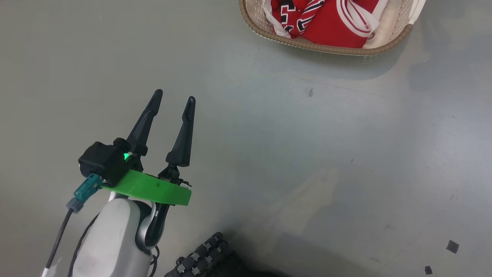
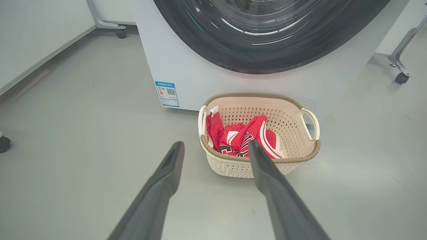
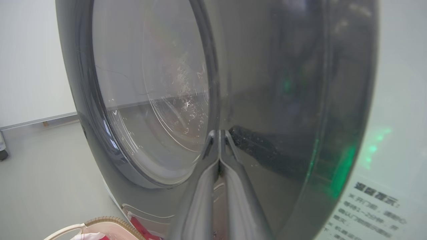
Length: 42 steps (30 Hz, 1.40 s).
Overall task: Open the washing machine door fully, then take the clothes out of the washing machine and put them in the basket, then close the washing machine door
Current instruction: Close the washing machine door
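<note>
Clothes (image 1: 330, 23) are where you want them: the red jerseys lie heaped in the basket (image 1: 326, 48), which stands on the floor (image 1: 269, 154) just in front of the washing machine (image 2: 186, 66). So the unloading looks finished, though you cannot see inside the machine from here to be sure nothing is left behind. What remains for you is the last step. The washing machine door (image 3: 150, 100) looks swung back against the white front, its black ring lying close over it, but you cannot tell from these views whether the latch has caught. Your right gripper (image 3: 218, 132) has its two fingers pressed flat together with nothing between them, and the tips sit at the glossy ring just beside the clear window, touching it or very nearly, which reads as a push on the door. Your left gripper (image 1: 174, 96) stands spread wide and empty, hanging over bare floor short of the basket and well apart from the door, so judge the task as nearly done, with only a firm shut to confirm
</note>
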### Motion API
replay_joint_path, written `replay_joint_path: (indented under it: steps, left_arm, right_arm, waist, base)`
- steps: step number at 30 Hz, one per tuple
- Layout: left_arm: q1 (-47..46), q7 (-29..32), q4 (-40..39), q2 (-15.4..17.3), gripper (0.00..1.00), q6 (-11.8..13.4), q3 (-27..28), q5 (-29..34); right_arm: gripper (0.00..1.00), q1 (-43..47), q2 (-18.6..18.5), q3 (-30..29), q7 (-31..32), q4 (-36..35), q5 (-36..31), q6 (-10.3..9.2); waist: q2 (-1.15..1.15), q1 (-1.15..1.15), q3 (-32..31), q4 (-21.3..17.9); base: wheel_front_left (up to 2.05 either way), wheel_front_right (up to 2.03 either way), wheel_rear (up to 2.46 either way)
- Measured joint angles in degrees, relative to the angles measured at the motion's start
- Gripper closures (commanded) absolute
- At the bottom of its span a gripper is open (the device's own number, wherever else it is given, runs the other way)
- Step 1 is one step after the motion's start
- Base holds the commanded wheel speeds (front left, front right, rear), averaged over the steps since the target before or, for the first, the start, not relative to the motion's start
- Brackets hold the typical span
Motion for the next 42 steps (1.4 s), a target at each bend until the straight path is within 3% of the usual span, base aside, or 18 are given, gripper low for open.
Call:
replay_joint_path:
  steps: [8, 14, 20, 29, 37, 42]
  left_arm:
    - [-1.0, 0.0, 0.7, 0.0, 0.00, 0.0, 0.5, 0.4]
    - [-1.3, 0.0, 1.5, -0.1, 0.00, 0.0, 2.2, 1.8]
    - [-1.3, 0.0, 2.6, -0.1, 0.00, 0.0, 4.4, 3.9]
    - [0.0, 0.0, 3.9, 0.1, 0.00, 0.0, 8.2, 5.4]
    - [4.4, 0.0, 5.2, 1.4, 0.00, -0.2, 9.9, 7.3]
    - [7.1, 0.0, 5.8, 1.8, 0.00, -0.2, 11.4, 8.0]
  right_arm:
    - [1.00, 1.2, 0.1, 0.6, -3.3, 3.5, 0.0, -0.45]
    - [1.00, 7.0, 0.0, 1.1, -5.9, 5.7, 0.5, -0.96]
    - [1.00, 13.4, 2.6, 3.1, -6.8, 7.0, 1.4, -0.93]
    - [1.00, 21.7, 9.1, 3.6, -7.1, 6.9, 4.2, -0.92]
    - [1.00, 30.3, 11.1, 1.9, -7.4, 3.8, 6.3, -1.04]
    - [1.00, 37.9, 11.0, -1.0, -7.4, 1.4, 8.1, -2.60]
  waist:
    - [0.00, 0.00, -1.5, -0.4]
    - [0.00, 0.00, -4.1, -1.1]
    - [0.00, 0.00, -7.9, -2.5]
    - [0.00, 0.00, -14.1, -6.6]
    - [0.00, -0.01, -19.3, -10.8]
    - [0.00, -0.01, -23.3, -13.5]
  base:
    - [0.00, 0.00, 0.00]
    - [0.00, 0.00, 0.00]
    - [0.00, 0.00, 0.00]
    - [0.00, 0.00, 0.00]
    - [0.00, 0.00, 0.00]
    - [0.00, 0.00, 0.00]
